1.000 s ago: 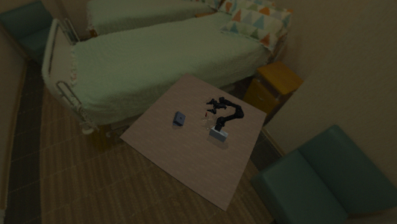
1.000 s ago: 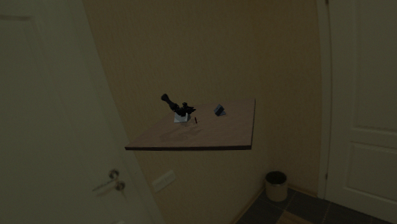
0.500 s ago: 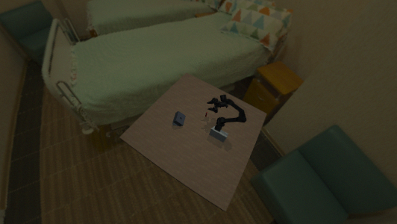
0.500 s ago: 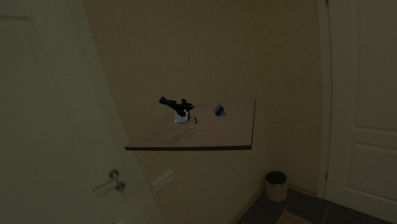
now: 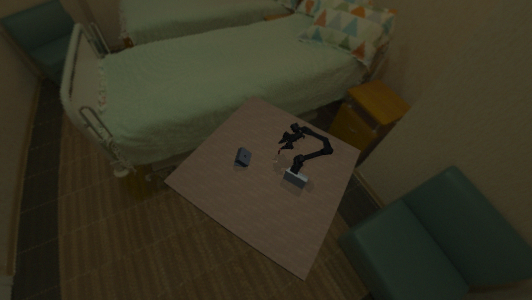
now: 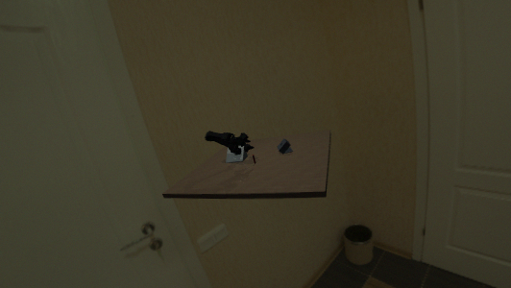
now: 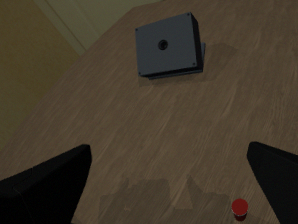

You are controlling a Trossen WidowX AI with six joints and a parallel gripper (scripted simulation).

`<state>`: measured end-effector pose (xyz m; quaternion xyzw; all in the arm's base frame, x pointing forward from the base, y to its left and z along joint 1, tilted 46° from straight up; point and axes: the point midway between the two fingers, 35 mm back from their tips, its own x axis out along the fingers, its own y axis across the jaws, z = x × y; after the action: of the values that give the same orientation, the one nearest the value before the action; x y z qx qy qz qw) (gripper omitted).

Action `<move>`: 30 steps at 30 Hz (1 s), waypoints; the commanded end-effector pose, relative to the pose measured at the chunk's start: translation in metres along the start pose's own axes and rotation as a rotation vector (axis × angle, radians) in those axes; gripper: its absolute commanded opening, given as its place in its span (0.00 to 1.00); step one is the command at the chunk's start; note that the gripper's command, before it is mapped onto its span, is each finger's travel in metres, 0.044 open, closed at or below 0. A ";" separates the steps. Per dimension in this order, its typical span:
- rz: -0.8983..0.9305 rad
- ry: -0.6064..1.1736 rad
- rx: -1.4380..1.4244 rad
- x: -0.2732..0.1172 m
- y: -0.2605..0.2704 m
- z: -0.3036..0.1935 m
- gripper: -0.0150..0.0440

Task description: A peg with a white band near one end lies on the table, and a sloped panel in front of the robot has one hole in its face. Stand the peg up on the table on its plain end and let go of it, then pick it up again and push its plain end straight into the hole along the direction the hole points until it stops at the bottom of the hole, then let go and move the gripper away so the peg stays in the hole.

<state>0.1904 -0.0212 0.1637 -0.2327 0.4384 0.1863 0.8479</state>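
The red peg (image 5: pixel 279 151) (image 6: pixel 255 158) (image 7: pixel 240 207) stands upright on the table. In the wrist view I look down on its round top, low on the right near one finger; its white band is not clear and its lower end is hidden. My gripper (image 5: pixel 281 145) (image 6: pixel 251 144) (image 7: pixel 172 152) is wide open and empty, raised above the table and clear of the peg. The dark grey sloped panel (image 5: pixel 243 156) (image 6: pixel 284 146) (image 7: pixel 175 57) sits apart from the peg. Its single hole (image 7: pixel 163 45) is empty and faces the arm.
The table (image 5: pixel 250 210) (image 6: pixel 293 180) (image 7: pixel 125 120) carries the arm's pale base (image 5: pixel 296 178) (image 6: pixel 235 154), close to the peg. The arm's shadow falls beside the peg. Beds, a bedside cabinet and a green chair stand around the table.
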 end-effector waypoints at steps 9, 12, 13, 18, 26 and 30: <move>0.005 0.397 0.095 0.015 -0.001 -0.024 1.00; -0.014 0.488 0.093 0.017 -0.002 -0.027 1.00; -0.023 0.517 0.091 0.017 -0.003 -0.028 1.00; -0.081 0.657 0.067 0.019 -0.006 -0.032 1.00; -0.228 0.842 -0.009 0.018 -0.016 -0.028 1.00; -0.323 0.912 -0.061 0.018 -0.023 -0.021 1.00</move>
<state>0.1907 -0.0486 0.1378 -0.3432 0.7186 -0.0199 0.6045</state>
